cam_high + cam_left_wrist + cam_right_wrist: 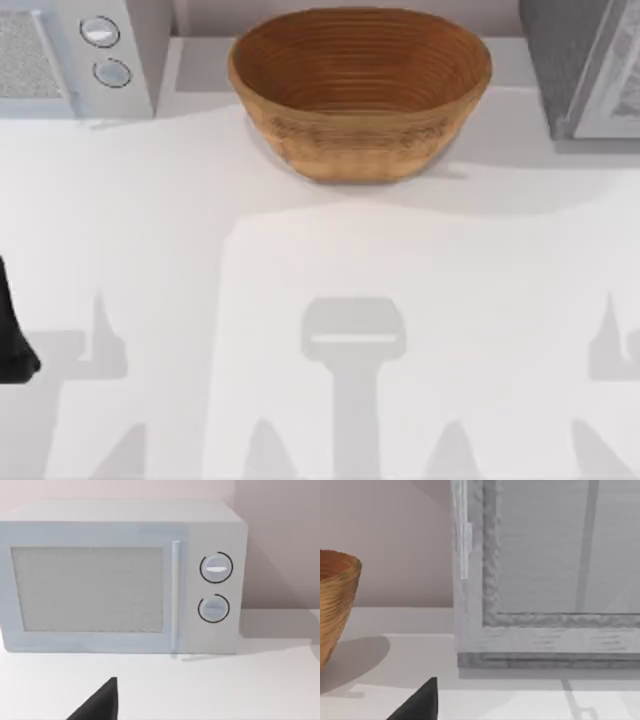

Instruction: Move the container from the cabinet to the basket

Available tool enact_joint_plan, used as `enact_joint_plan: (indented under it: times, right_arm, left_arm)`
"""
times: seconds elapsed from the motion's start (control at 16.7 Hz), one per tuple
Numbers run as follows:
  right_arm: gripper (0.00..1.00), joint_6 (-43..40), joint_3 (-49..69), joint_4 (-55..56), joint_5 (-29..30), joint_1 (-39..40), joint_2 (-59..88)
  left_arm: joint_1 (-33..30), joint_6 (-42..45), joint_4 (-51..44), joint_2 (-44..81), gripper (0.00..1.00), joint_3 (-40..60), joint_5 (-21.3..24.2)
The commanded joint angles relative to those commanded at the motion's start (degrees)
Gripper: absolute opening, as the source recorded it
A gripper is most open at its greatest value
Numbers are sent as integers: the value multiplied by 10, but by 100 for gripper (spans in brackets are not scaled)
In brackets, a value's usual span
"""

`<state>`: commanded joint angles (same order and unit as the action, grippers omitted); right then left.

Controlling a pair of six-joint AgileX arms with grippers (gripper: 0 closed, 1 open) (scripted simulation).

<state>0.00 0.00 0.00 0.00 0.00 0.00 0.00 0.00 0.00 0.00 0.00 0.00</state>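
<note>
The basket point(360, 90) of brown coiled wicker stands at the back middle of the table, with nothing inside it. The cabinet point(570, 60) is at the back right, dark grey with a pale framed door point(545, 580) that faces my right wrist camera and looks closed. The container is hidden. A dark part of my right gripper point(420, 704) shows low in the right wrist view, well short of the cabinet. My left arm point(12, 335) sits at the table's left edge, and a dark part of its gripper point(100, 704) points toward the white appliance.
A white appliance point(90, 50) with two round knobs stands at the back left and faces the left wrist camera point(125, 580). The white table point(320, 250) stretches in front of the basket, crossed by grey shadows of the arms.
</note>
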Motion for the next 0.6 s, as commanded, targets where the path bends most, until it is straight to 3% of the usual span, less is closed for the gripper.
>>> enact_joint_plan:
  times: [0.3,0.6]
  right_arm:
    - [100,0,36,-10,4,5,33]
    - [100,1,216,-56,27,25,180]
  left_arm:
    - [0,0,0,0,100,0,0]
    - [0,0,0,0,100,0,0]
